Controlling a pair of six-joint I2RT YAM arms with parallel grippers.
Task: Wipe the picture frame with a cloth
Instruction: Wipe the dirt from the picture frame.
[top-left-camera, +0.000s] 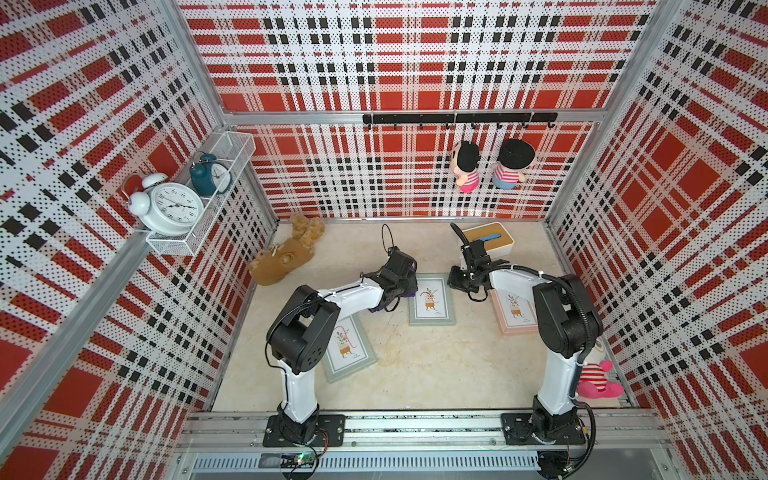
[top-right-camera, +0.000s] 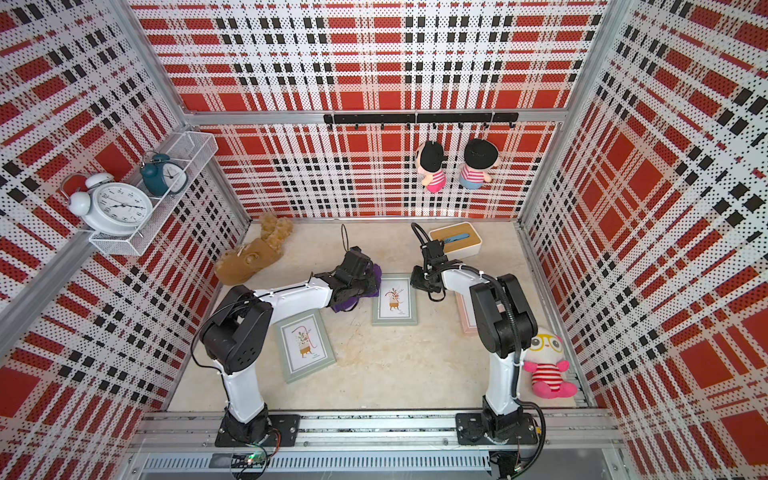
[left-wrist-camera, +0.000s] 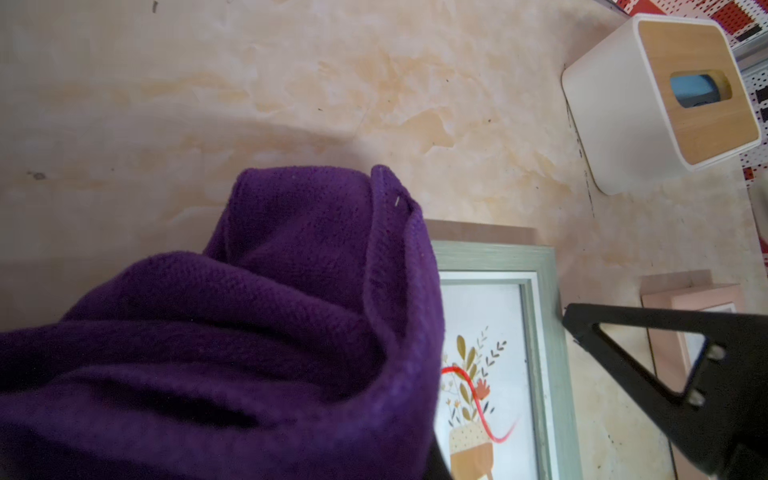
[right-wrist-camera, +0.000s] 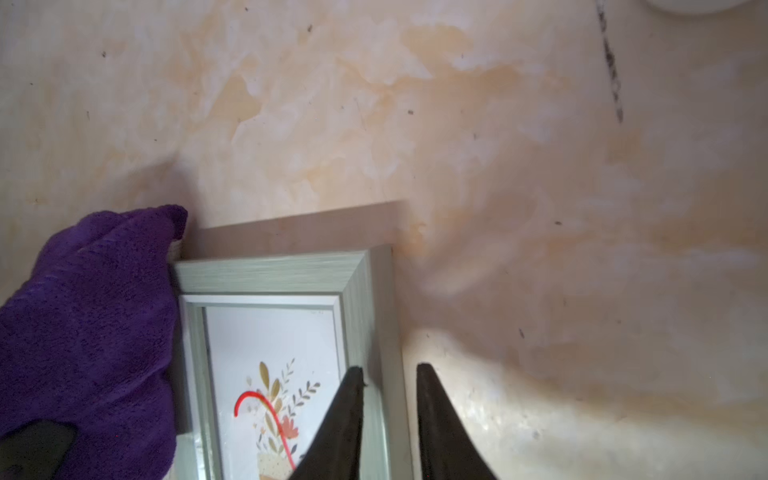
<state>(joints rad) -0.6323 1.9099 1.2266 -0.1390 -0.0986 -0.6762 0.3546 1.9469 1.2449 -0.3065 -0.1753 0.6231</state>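
Deep purple cloth (left-wrist-camera: 249, 332), soft and rumpled, bunched in the left claw (top-left-camera: 397, 286), which is squeezed tight on it. Left arm (top-left-camera: 353, 293) is stretched low and forward. A fold touches the grey-green picture frame (top-left-camera: 432, 299) lying flat between the claws. Right claw (right-wrist-camera: 390, 372) straddles the frame's nearest side rail, right arm (top-left-camera: 515, 278) bent inward.

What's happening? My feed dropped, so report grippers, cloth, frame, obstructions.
Left gripper shut on the cloth. Right gripper astride a side rail of the green frame, grip unclear. Cloth bunched against the opposite edge. Only the frame between them.
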